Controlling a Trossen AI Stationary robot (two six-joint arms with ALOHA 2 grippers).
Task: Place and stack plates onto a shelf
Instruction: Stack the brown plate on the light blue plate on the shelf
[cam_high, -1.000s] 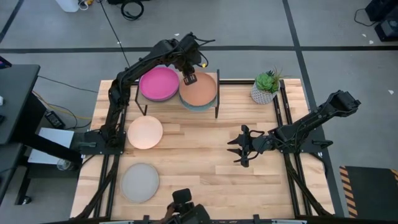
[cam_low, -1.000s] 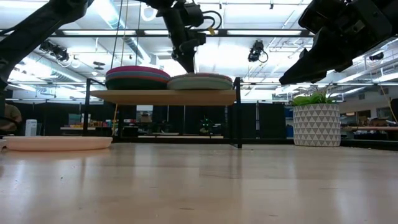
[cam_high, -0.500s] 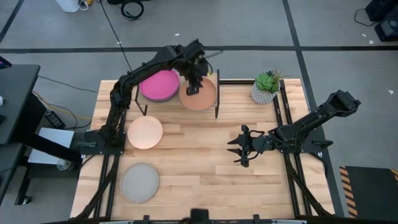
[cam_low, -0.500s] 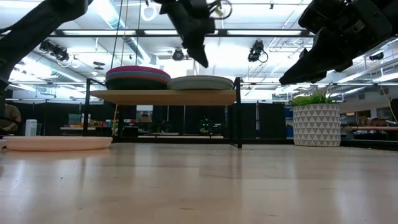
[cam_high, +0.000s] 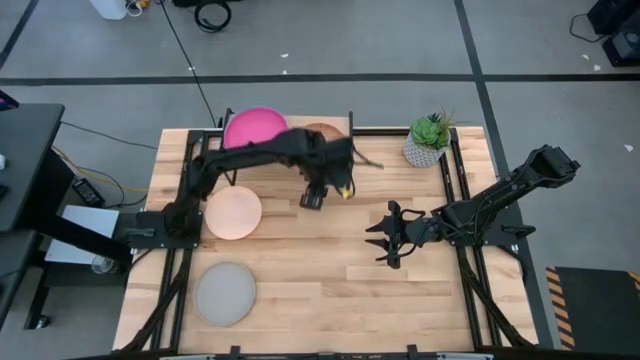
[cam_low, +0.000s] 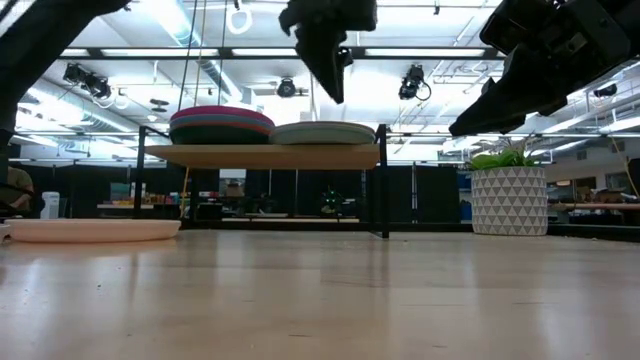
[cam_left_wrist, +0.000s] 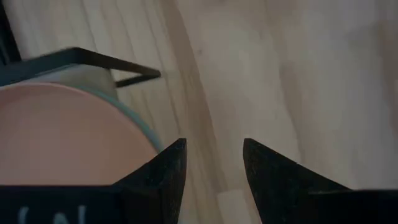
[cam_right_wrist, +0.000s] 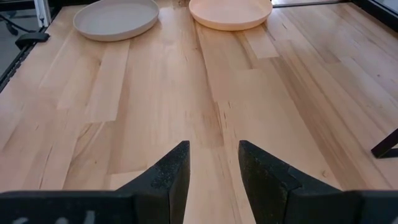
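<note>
The shelf (cam_low: 265, 155) carries two plate stacks: one topped by a magenta plate (cam_high: 250, 127), the other by a terracotta plate (cam_high: 327, 131), partly hidden by my left arm. A cream plate (cam_high: 233, 213) and a grey plate (cam_high: 224, 292) lie flat on the table. My left gripper (cam_high: 311, 200) hangs open and empty in front of the shelf's near side, fingers pointing down, higher than the stacks (cam_low: 334, 88). Its wrist view shows the terracotta plate (cam_left_wrist: 62, 134) beside its fingers. My right gripper (cam_high: 385, 240) waits open over the table's right half.
A potted plant (cam_high: 428, 142) in a white patterned pot stands at the far right corner, right of the shelf. Bare wooden table (cam_right_wrist: 186, 93) stretches between my right gripper and the two loose plates (cam_right_wrist: 116, 17) (cam_right_wrist: 230, 12).
My left gripper has drawn back from over the terracotta plate on the shelf, moving toward the table's near edge and a little to the right, and now hangs in front of the shelf. The terracotta plate has settled onto the plate beneath it; the other plates have stayed in place.
</note>
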